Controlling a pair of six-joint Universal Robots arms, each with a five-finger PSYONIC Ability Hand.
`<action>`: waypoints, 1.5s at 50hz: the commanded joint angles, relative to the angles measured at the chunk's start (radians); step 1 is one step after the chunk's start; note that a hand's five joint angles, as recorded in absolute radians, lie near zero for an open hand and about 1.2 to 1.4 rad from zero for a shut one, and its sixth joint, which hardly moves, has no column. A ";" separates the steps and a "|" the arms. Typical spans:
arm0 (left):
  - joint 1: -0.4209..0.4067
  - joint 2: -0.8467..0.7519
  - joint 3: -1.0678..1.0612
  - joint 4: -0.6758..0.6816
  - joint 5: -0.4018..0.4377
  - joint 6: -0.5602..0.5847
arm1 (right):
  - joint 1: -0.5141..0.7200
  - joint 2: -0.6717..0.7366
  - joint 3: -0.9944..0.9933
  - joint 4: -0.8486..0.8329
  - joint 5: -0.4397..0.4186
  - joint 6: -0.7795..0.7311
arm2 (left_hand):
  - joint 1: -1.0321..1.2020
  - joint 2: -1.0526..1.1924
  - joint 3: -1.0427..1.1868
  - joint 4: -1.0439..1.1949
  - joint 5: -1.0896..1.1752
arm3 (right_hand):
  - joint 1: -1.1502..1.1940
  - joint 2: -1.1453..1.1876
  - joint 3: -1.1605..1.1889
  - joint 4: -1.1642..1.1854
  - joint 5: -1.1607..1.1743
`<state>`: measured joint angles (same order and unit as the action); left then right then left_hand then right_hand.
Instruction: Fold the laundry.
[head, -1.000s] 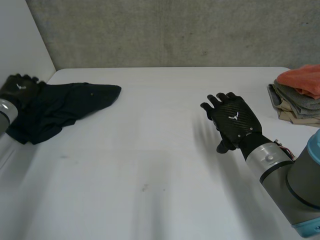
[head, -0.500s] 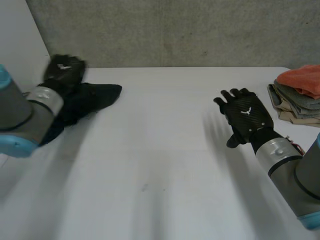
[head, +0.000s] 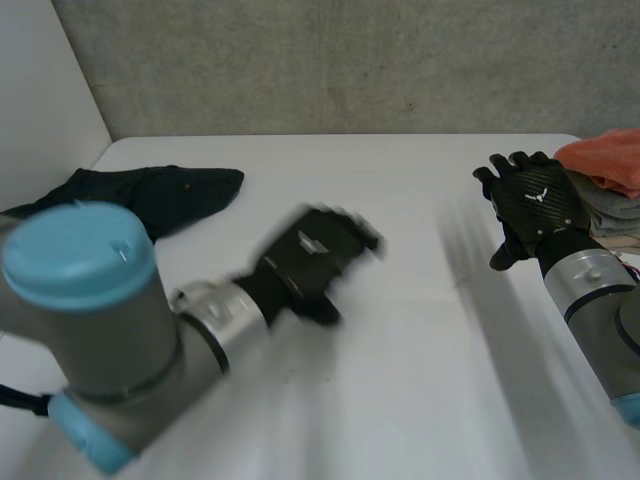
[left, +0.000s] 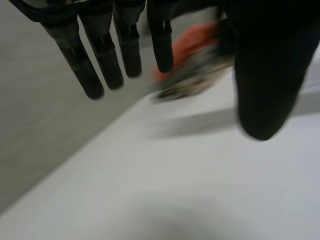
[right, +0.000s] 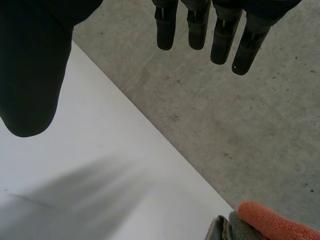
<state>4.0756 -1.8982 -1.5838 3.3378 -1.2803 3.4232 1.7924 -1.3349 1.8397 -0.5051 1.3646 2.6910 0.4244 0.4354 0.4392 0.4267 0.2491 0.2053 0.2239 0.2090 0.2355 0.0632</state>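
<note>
The dark crumpled garment (head: 160, 192) lies untouched at the far left corner of the white desk (head: 420, 400). Folding looks not yet begun, so next a hand must reach it and grip an edge. The left hand (head: 312, 255) hovers mid-desk, fingers (left: 95, 65) straight, spread, empty. The right hand (head: 532, 200), beside the stack of folded clothes topped in orange (head: 605, 160), is likewise splayed, holding nothing.

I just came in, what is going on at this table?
A two-armed robot has laundry to fold, but holds nothing now. Its left hand is over the middle of the table, fingers straight, away from the dark garment crumpled at the far left corner. Its right hand is open beside the folded pile at the right edge.
</note>
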 joint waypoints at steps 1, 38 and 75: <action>0.236 -0.082 0.114 0.051 -0.211 0.083 | 0.007 0.003 0.001 0.000 -0.001 0.000 | -0.182 -0.193 -0.196 -0.184 -0.181 | -0.031 -0.049 -0.034 -0.061 -0.063; 0.643 -0.567 0.499 0.071 -0.155 0.508 | 0.008 0.017 0.016 0.000 -0.002 -0.010 | 0.972 0.961 0.957 0.970 0.973 | -0.031 -0.049 -0.034 -0.061 -0.063; -0.047 -0.025 -0.058 0.016 0.271 0.109 | -0.151 -0.040 -0.112 0.102 -0.084 -0.008 | -0.004 -0.015 -0.019 -0.007 -0.004 | -0.031 -0.049 -0.034 -0.061 -0.063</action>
<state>4.0330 -1.9228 -1.6139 3.4399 -0.9920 3.4758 1.6314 -1.3798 1.7305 -0.4339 1.3384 2.6829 1.0600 1.1182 1.1235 1.1261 0.9370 0.2053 0.2239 0.2090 0.2355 0.0632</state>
